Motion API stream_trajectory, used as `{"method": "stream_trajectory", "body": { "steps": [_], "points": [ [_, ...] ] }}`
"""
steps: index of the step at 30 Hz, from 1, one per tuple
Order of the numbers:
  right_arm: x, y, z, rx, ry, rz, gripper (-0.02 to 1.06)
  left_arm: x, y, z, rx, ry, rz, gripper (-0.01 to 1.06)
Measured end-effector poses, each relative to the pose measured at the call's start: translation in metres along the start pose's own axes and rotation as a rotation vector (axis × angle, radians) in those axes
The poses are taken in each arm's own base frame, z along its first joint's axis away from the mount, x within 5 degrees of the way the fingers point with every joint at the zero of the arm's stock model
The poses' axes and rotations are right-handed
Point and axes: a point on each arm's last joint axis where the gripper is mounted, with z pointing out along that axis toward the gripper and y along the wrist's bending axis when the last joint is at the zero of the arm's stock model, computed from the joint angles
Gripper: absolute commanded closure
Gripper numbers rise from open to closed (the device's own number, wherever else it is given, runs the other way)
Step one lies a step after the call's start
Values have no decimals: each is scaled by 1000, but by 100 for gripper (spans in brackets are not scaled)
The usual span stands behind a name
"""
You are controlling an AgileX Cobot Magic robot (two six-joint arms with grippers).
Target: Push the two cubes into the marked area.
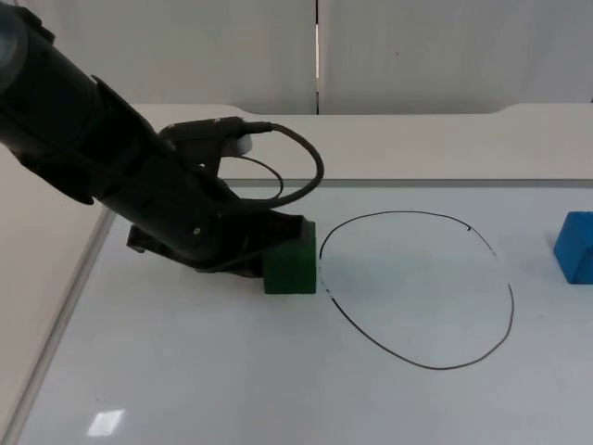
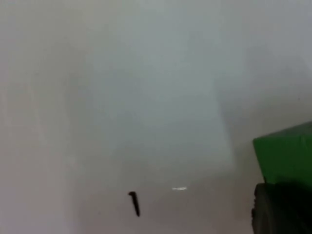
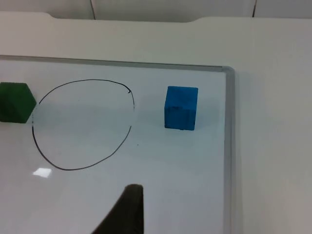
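Observation:
A green cube (image 1: 291, 268) (image 3: 16, 102) rests on the whiteboard, touching the left side of the black hand-drawn outline (image 1: 417, 289) (image 3: 83, 124) of the marked area. My left gripper (image 1: 269, 243) sits low on the board, pressed against the cube's left face. In the left wrist view the green cube (image 2: 285, 156) lies right against the gripper's black tip (image 2: 278, 212). A blue cube (image 1: 578, 247) (image 3: 181, 107) stands outside the outline, to its right, near the board's right frame. My right gripper (image 3: 127, 209) waits back from the blue cube, well apart from it.
The whiteboard has a metal frame along its left edge (image 1: 83, 269) and its right edge (image 3: 226, 146). Beyond the frame is bare white table, then the grey partition wall (image 1: 417, 46). The board surface in front of the outline is free.

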Motion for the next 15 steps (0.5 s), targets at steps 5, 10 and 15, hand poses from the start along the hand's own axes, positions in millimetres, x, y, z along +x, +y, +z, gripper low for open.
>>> {"method": "stream_trajectory", "body": {
  "steps": [5,10,15],
  "points": [
    [0,0,0,0,0,0,-1,1,-3,0,5,3,3,105],
    [0,0,0,0,0,0,-1,3,-8,1,13,5,0,105],
    [0,0,0,0,0,0,-1,3,-14,2,18,2,4,105]
  ]
}}
